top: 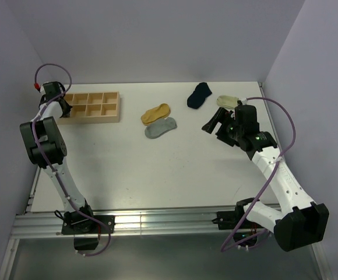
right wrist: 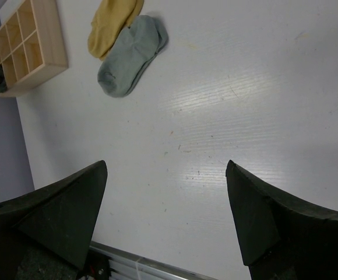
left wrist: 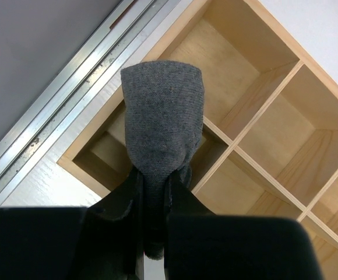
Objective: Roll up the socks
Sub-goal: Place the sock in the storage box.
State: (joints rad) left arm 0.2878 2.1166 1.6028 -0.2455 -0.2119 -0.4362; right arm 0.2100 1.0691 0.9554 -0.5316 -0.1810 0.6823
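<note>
Pinching the knitted dark grey sock in my left gripper over the wooden tray's corner cell.
My right gripper gapes empty above the smooth white table.

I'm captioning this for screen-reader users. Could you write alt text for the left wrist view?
The left gripper is shut on a dark grey knit sock, holding it over a corner compartment of a pale wooden tray with square dividers. The tray sits on a white table beside an aluminium rail.
</note>
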